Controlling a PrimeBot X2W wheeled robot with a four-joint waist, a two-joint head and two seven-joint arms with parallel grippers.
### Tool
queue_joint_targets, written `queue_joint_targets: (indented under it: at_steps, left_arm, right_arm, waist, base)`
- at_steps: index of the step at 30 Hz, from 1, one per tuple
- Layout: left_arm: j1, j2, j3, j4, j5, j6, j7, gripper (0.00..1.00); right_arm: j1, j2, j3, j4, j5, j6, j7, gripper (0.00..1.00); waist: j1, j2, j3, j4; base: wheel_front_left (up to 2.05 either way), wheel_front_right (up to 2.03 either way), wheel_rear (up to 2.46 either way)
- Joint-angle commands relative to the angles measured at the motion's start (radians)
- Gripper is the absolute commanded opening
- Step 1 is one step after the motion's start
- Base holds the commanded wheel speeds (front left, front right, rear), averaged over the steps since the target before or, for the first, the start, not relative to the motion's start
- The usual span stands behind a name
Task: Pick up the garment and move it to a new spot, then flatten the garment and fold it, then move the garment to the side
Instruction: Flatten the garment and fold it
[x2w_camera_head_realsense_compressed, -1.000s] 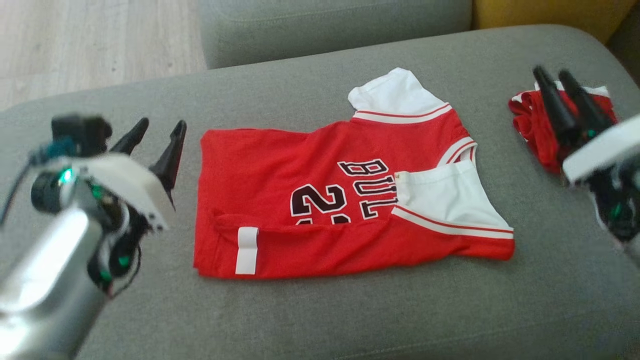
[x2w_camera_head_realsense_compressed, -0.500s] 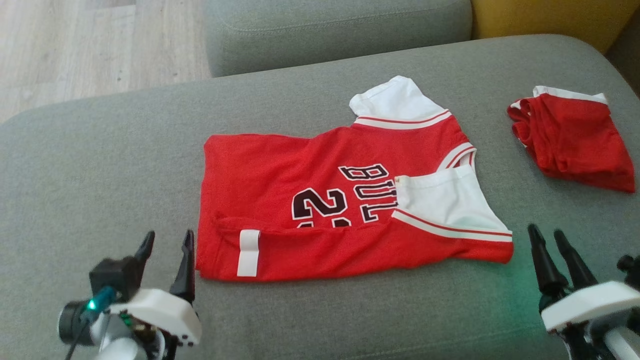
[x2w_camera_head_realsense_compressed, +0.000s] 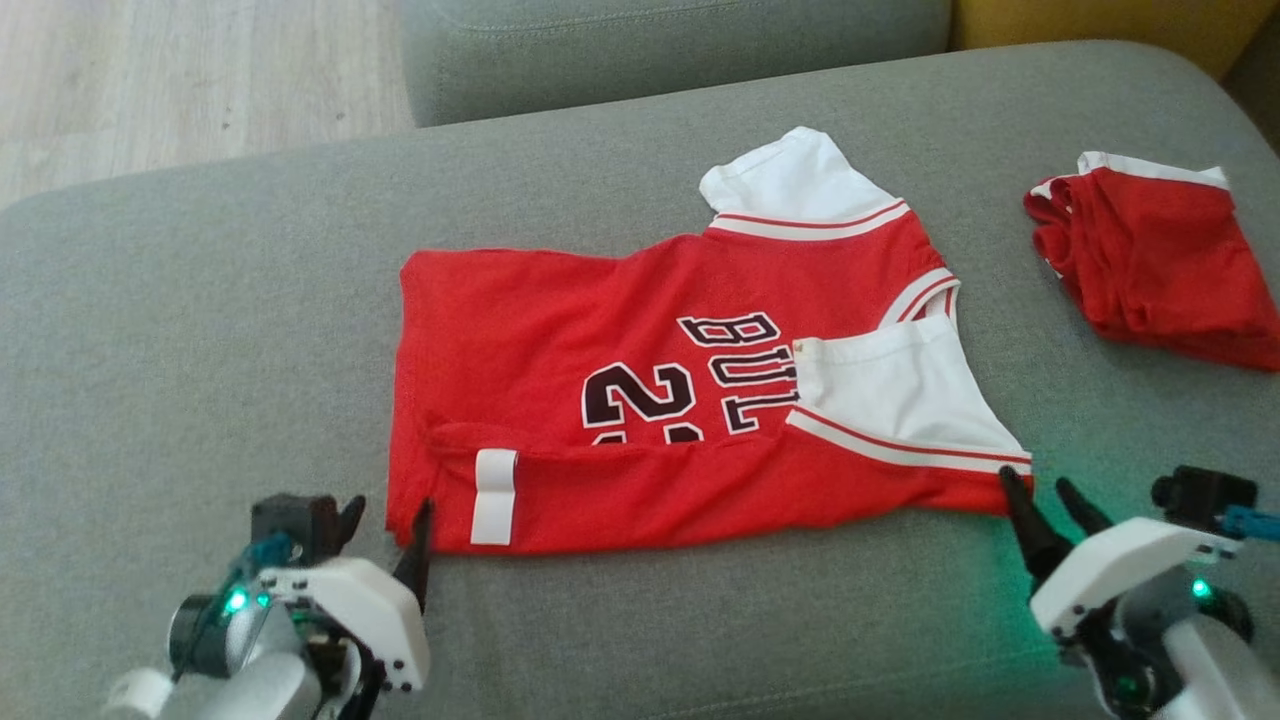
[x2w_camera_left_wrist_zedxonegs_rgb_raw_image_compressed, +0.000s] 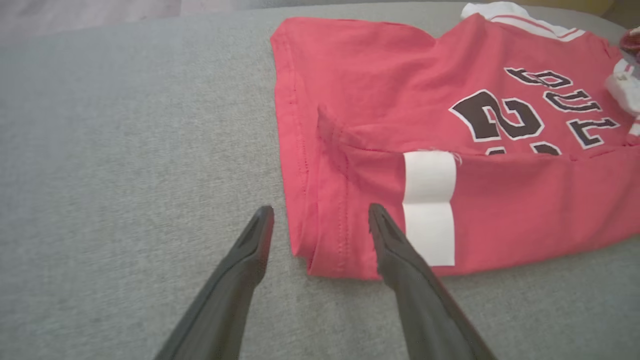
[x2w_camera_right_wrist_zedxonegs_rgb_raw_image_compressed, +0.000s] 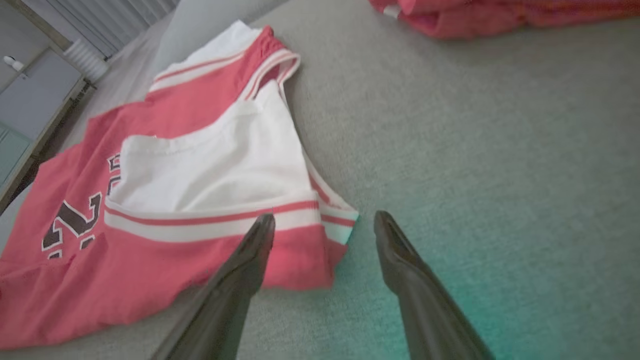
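Red, smooth-knit garment with white sleeves and black block lettering lies partly folded, a rough rectangle, mid-way across the nubbly grey sofa cushion. Our left gripper straddles its stitched near-left hem corner, tapered fingers spread wide and holding nothing. Our right gripper stands just as wide and empty at the striped near-right corner, while a crumpled second red piece lies well apart.
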Motion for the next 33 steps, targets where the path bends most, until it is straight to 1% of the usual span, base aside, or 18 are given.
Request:
queue_joint_targets:
  at_steps: [1, 4, 5, 6, 8, 14, 15, 16, 17, 18, 19, 26, 30, 33]
  left_arm:
    - [-0.070, 0.007, 0.030, 0.008, -0.023, -0.026, 0.020, 1.00]
    - [-0.094, -0.002, 0.010, 0.050, -0.032, -0.051, 0.064, 1.00]
    - [-0.094, -0.002, 0.010, 0.050, -0.032, -0.051, 0.064, 1.00]
    - [-0.112, -0.006, -0.001, 0.072, -0.035, -0.066, 0.089, 1.00]
    - [-0.128, -0.010, -0.012, 0.090, -0.038, -0.075, 0.117, 1.00]
    - [-0.160, -0.018, -0.017, 0.120, -0.030, -0.070, 0.123, 1.00]
    - [-0.163, -0.018, -0.020, 0.124, -0.027, -0.072, 0.123, 0.98]
    - [-0.166, -0.018, -0.021, 0.127, -0.027, -0.074, 0.123, 0.85]
    - [-0.169, -0.018, -0.022, 0.131, -0.026, -0.075, 0.123, 0.66]
    - [-0.171, -0.018, -0.024, 0.134, -0.025, -0.076, 0.123, 0.33]
    - [-0.172, -0.017, -0.025, 0.137, -0.025, -0.078, 0.124, 0.00]
    - [-0.149, 0.011, -0.022, 0.105, -0.036, -0.075, 0.133, 0.00]
    - [-0.111, 0.051, -0.021, 0.063, -0.051, -0.067, 0.169, 0.00]
    - [-0.077, 0.086, -0.023, 0.024, -0.063, -0.056, 0.207, 0.00]
  right_arm:
    - [-0.046, 0.019, -0.004, 0.005, -0.024, -0.001, 0.032, 1.00]
    - [-0.059, 0.054, -0.028, 0.035, -0.053, -0.001, 0.059, 1.00]
    - [-0.059, 0.054, -0.028, 0.035, -0.053, -0.001, 0.059, 1.00]
    - [-0.066, 0.073, -0.038, 0.044, -0.066, -0.001, 0.070, 1.00]
    - [-0.070, 0.089, -0.043, 0.048, -0.076, -0.001, 0.080, 1.00]
    - [-0.080, 0.114, -0.055, 0.047, -0.103, -0.001, 0.087, 1.00]
    - [-0.082, 0.116, -0.057, 0.047, -0.105, -0.001, 0.088, 1.00]
    - [-0.083, 0.118, -0.058, 0.046, -0.105, -0.001, 0.090, 0.91]
    - [-0.084, 0.118, -0.057, 0.045, -0.106, -0.001, 0.092, 0.69]
    - [-0.084, 0.117, -0.056, 0.043, -0.106, -0.001, 0.093, 0.28]
    - [-0.084, 0.117, -0.056, 0.042, -0.107, -0.001, 0.094, 0.00]
    - [-0.067, 0.086, -0.060, 0.017, -0.099, -0.001, 0.093, 0.00]
    - [-0.042, 0.048, -0.056, -0.011, -0.091, -0.001, 0.131, 0.00]
    - [-0.014, 0.016, -0.051, -0.044, -0.080, -0.001, 0.180, 0.00]
  waist:
    - [0.0000, 0.0000, 0.004, -0.002]
    - [0.0000, 0.0000, 0.013, 0.000]
    - [0.0000, 0.0000, 0.013, 0.000]
    - [0.0000, 0.0000, 0.018, 0.001]
    - [0.0000, 0.0000, 0.023, 0.000]
    - [0.0000, 0.0000, 0.032, -0.006]
    - [0.0000, 0.0000, 0.033, -0.006]
    - [0.0000, 0.0000, 0.034, -0.006]
    - [0.0000, 0.0000, 0.035, -0.006]
    - [0.0000, 0.0000, 0.035, -0.006]
    - [0.0000, 0.0000, 0.034, -0.006]
    - [0.0000, 0.0000, 0.003, 0.005]
    - [0.0000, 0.0000, -0.023, 0.018]
    - [0.0000, 0.0000, -0.038, 0.029]
  base:
    - [0.00, 0.00, 0.00]
    - [0.00, 0.00, 0.00]
    - [0.00, 0.00, 0.00]
    - [0.00, 0.00, 0.00]
    - [0.00, 0.00, 0.00]
    - [0.00, 0.00, 0.00]
    - [0.00, 0.00, 0.00]
    - [0.00, 0.00, 0.00]
    - [0.00, 0.00, 0.00]
    - [0.00, 0.00, 0.00]
    - [0.00, 0.00, 0.00]
    - [0.00, 0.00, 0.00]
    - [0.00, 0.00, 0.00]
    - [0.00, 0.00, 0.00]
